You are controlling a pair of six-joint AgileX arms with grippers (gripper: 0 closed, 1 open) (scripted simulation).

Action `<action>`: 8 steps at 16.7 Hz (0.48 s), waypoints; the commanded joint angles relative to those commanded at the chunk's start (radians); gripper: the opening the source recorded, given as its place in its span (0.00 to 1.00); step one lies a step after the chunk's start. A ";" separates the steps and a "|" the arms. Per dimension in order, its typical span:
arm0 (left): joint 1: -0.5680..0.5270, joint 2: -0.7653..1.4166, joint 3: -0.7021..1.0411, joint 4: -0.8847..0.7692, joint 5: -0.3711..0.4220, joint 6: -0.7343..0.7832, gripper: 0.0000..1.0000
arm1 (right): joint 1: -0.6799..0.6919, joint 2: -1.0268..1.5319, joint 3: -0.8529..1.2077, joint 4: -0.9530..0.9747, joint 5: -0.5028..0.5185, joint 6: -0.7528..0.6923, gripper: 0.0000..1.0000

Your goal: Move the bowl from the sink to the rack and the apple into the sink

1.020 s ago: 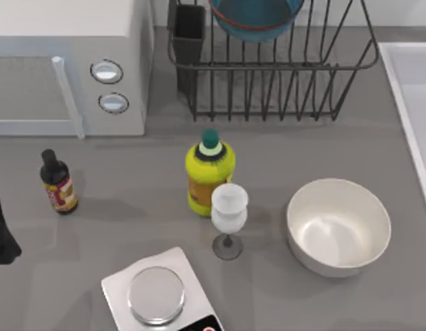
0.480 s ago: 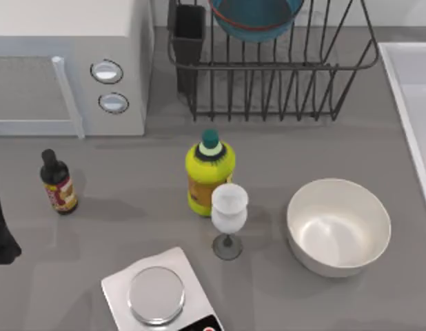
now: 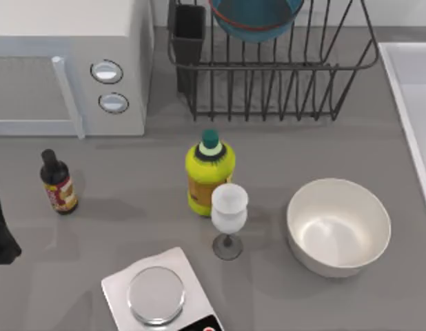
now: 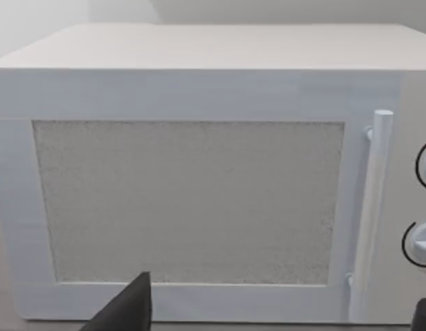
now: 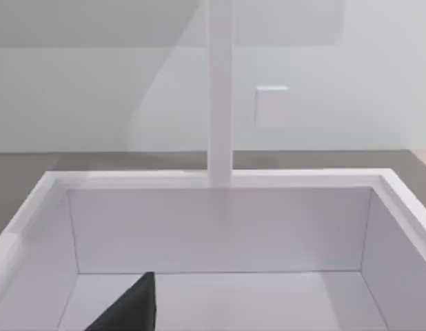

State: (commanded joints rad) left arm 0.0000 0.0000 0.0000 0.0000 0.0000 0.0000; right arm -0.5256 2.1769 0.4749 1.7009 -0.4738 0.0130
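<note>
The teal-blue bowl (image 3: 254,17) with its reddish-brown rim stands in the black wire rack (image 3: 282,83) at the back of the table. The sink (image 3: 413,103) lies along the table's right edge. Over it hangs my right gripper (image 5: 282,321), open, looking into the white basin (image 5: 220,227), with one dark finger (image 5: 134,307) showing and nothing held. The apple is out of view. My left arm (image 3: 1,234) is parked at the table's left edge. Its gripper (image 4: 282,314) is open and faces the microwave (image 4: 199,200).
A white microwave (image 3: 68,69) fills the back left. A yellow bottle (image 3: 209,172), a wine glass (image 3: 229,217) and a plain white bowl (image 3: 338,226) stand mid-table. A dark sauce bottle (image 3: 58,183) is at the left and a kitchen scale (image 3: 158,293) at the front.
</note>
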 joint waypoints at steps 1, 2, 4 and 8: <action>0.000 0.000 0.000 0.000 0.000 0.000 1.00 | 0.006 -0.030 -0.009 -0.025 0.010 -0.001 1.00; 0.000 0.000 0.000 0.000 0.000 0.000 1.00 | 0.014 -0.067 -0.019 -0.056 0.021 -0.002 1.00; 0.000 0.000 0.000 0.000 0.000 0.000 1.00 | 0.040 -0.162 -0.042 -0.134 0.045 -0.005 1.00; 0.000 0.000 0.000 0.000 0.000 0.000 1.00 | 0.115 -0.436 -0.092 -0.348 0.095 0.001 1.00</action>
State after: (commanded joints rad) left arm 0.0000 0.0000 0.0000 0.0000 0.0000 0.0000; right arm -0.4101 1.7408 0.3833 1.3534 -0.3789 0.0144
